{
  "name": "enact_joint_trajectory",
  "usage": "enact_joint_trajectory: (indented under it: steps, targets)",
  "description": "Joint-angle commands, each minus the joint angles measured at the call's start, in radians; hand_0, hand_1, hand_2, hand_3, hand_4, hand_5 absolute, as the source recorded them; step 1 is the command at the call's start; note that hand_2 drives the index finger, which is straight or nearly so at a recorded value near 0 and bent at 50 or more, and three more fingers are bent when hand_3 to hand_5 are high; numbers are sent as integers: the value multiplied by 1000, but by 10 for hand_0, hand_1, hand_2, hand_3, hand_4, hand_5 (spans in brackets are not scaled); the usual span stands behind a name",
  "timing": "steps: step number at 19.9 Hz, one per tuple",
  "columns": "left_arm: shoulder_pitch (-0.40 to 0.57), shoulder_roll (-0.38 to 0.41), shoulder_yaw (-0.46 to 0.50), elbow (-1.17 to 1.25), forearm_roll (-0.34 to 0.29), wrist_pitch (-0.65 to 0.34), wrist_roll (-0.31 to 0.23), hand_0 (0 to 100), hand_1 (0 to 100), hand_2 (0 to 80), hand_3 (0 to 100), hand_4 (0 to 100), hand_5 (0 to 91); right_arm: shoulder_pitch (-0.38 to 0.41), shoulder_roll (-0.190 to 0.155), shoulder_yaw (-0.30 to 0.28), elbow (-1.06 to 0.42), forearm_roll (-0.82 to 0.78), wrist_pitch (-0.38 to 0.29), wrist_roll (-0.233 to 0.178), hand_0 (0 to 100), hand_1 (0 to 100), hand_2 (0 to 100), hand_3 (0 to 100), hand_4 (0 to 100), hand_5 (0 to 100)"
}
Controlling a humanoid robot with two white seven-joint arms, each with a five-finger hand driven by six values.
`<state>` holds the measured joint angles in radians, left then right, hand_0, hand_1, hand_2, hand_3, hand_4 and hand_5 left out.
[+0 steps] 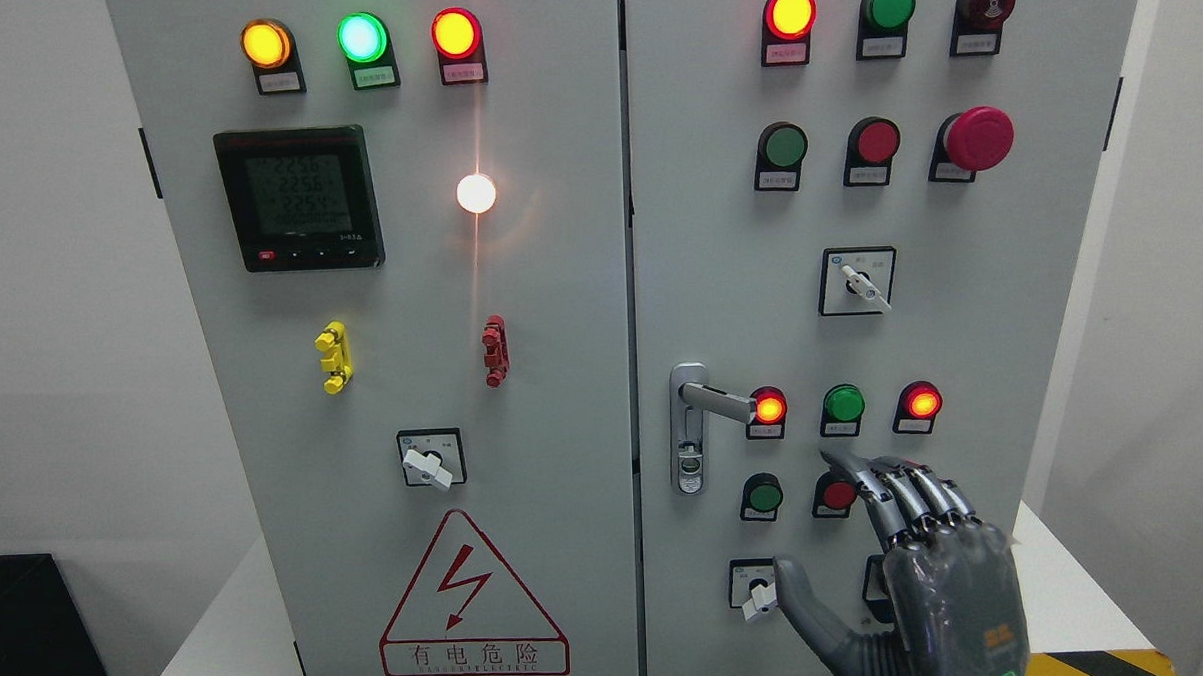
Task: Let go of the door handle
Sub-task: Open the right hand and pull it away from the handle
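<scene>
hovering right hand (899, 558) with fingers spread, wrist cut off, to the right of door handle (716, 401)

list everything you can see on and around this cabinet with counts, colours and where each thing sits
cabinet: one, grey, two doors, fills the middle
door handle: one, silver lever, left edge of the right door, untouched
lit lamps, left door: three along the top, amber, green, red
white light: one, glaring, left door
meter: one, black, upper left door
yellow clip: one, left door
red clip: one, left door
warning triangle: one, red, bottom of left door
rotary switches: three seen, white knobs; a fourth fitting is hidden by the hand
emergency stop: one, red mushroom, upper right door
round lamps and buttons, right door: red and green, in rows
right hand: one, grey, open, lower right, clear of the handle
</scene>
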<state>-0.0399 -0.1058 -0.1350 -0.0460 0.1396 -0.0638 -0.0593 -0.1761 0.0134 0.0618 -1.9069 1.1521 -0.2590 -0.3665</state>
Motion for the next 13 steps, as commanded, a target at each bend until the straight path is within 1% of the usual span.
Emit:
enact_joint_trajectory:
  steps: [1, 6, 13]
  targets:
    - [0, 0, 0, 0, 0, 1, -1, 120, 556, 0, 0, 0, 0, 20, -24, -34, -17, -38, -16, 12, 390, 210, 0, 31, 4, 11]
    - [0, 0, 0, 0, 0, 1, -1, 120, 556, 0, 0, 0, 0, 17, -23, -19, -12, -38, -14, 20, 370, 206, 0, 12, 0, 0]
    - [0, 0, 0, 0, 0, 1, -1, 120, 556, 0, 0, 0, 0, 18, -23, -19, -12, -40, -14, 20, 347, 209, 0, 12, 0, 0]
